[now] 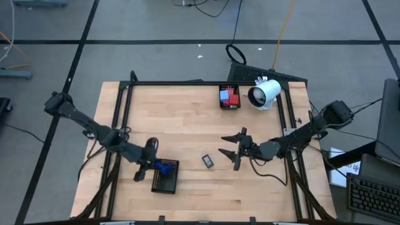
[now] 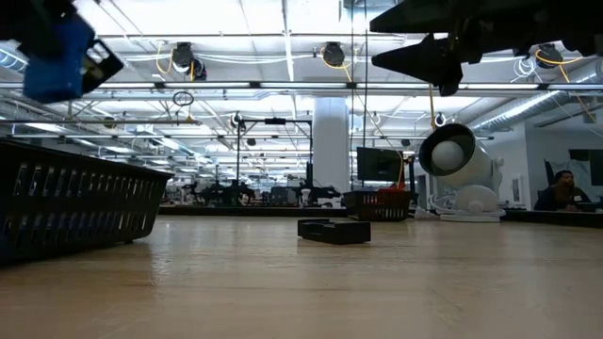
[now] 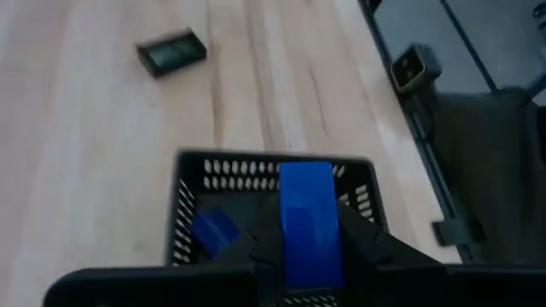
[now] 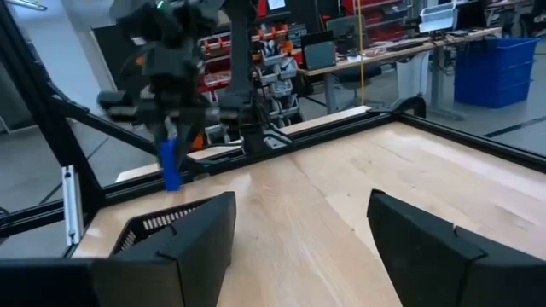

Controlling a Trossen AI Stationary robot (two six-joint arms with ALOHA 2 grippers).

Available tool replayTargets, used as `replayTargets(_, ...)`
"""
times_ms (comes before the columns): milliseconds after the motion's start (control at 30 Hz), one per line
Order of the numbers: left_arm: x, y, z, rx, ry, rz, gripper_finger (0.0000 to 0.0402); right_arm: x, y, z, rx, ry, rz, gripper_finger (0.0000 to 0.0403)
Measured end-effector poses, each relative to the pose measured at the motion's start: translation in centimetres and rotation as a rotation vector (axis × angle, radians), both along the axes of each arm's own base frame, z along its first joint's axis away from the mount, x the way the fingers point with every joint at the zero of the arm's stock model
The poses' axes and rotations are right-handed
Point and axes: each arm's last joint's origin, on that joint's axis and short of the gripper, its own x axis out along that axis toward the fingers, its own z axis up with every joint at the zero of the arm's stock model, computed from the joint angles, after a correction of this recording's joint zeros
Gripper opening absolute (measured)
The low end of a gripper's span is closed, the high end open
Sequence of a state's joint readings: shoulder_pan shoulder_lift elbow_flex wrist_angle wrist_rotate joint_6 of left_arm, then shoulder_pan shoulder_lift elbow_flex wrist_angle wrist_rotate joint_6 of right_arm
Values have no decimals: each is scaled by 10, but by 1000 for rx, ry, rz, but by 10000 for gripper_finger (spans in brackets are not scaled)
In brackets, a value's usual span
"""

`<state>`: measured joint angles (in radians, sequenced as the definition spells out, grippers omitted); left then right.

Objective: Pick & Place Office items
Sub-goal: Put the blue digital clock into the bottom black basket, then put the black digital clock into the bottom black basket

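Left hand (image 3: 309, 243): your left hand is clamped shut on a flat blue rectangular piece (image 3: 307, 217), holding it upright directly above the black rectangular mesh tray (image 3: 192, 183) at the near left of the wooden surface (image 1: 187, 125).
Inside that tray: you see a second blue flat piece (image 3: 213, 228) lying on the mesh floor.
Right hand (image 1: 236, 149): your right hand hovers with fingers spread, gripping nothing.
Dark flat rectangle (image 1: 208, 161): it lies on the surface between your two hands, just beside the right one and apart from its fingers.
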<state>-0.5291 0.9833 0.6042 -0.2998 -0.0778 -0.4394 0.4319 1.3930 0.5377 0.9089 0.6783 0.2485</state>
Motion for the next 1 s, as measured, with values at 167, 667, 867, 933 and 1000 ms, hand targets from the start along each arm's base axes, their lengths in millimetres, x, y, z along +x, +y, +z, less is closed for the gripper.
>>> replayTargets(167,1,-11,-21,-40,34,-7,59,1,-2,0,0,0,-8,256)
replayTargets(667,18,-27,-59,-50,168,-96,97,3,-7,0,-8,-3,-27,256)
replayTargets(867,19,-28,-58,-49,143,-89,100,3,-6,1,-8,-3,-24,256)
replayTargets(933,20,-28,-58,-48,138,-86,100,3,-6,1,-6,-3,-24,256)
replayTargets(1000,19,-27,-57,-43,136,-90,101,3,-6,1,-5,-3,-24,256)
